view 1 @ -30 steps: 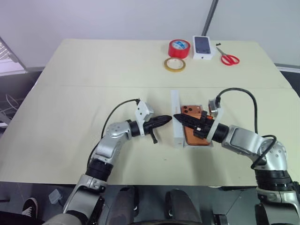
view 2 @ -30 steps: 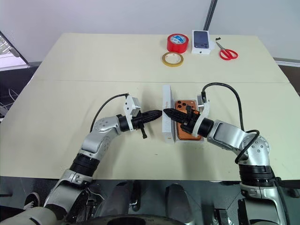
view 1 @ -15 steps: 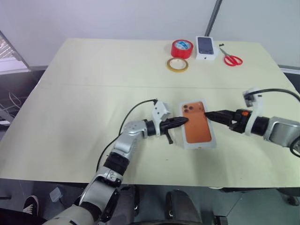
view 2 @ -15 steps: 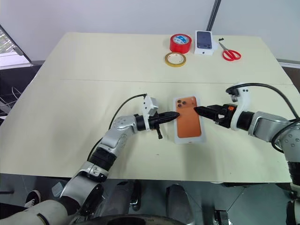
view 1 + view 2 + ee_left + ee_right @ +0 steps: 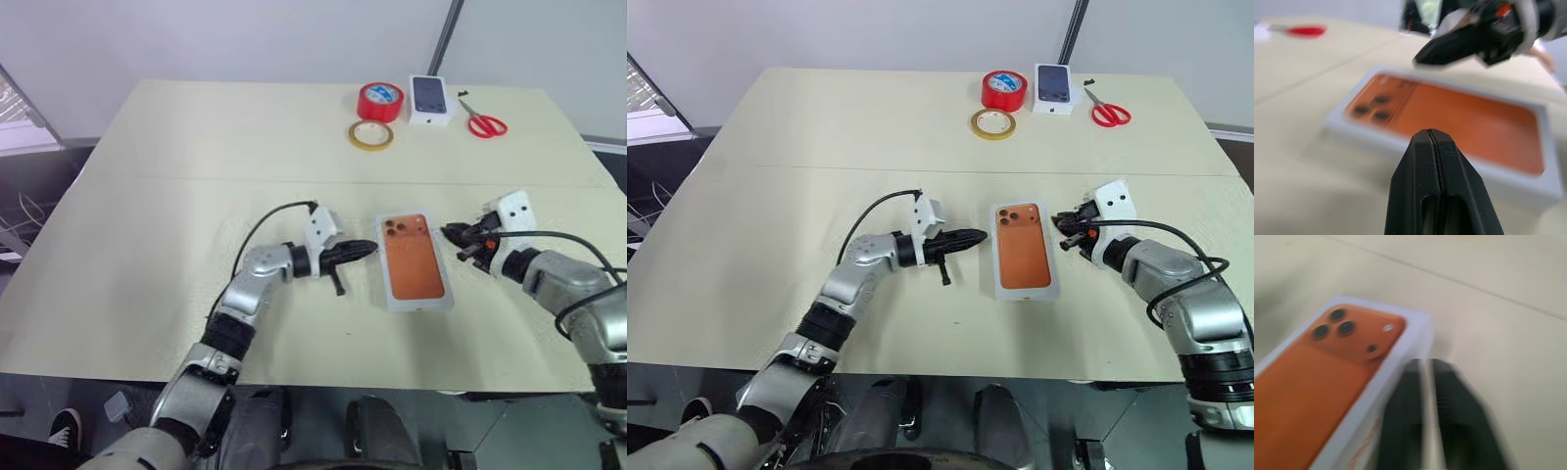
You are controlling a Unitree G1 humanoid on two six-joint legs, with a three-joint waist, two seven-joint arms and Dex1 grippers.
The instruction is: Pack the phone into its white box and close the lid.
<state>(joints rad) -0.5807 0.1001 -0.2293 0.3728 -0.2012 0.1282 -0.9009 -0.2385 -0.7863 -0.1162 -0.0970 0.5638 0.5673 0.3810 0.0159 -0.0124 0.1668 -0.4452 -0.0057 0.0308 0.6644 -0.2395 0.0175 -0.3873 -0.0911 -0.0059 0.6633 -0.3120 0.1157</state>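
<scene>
The white box [image 5: 424, 306] lies flat at the table's middle with the lid [image 5: 414, 262] shut down over it. The lid's top pictures a copper-orange phone with a dark camera cluster at its far left corner. The phone itself is hidden under the lid. My left gripper [image 5: 371, 247] is shut and points level at the box's left side, a short gap away; its closed fingertips [image 5: 1430, 137] show in the left wrist view. My right gripper [image 5: 450, 233] is slightly open and empty, just off the box's far right corner.
At the table's back stand a red tape roll [image 5: 378, 101], a yellow tape ring [image 5: 370, 135], a small white box picturing a dark phone [image 5: 430, 99] and red-handled scissors [image 5: 482, 123]. The table's front edge runs close below the box.
The lid, which stood on edge at the box's left, now lies flat on the box. My right gripper drew back to the right, rolled and opened slightly. My left gripper came closer to the box.
</scene>
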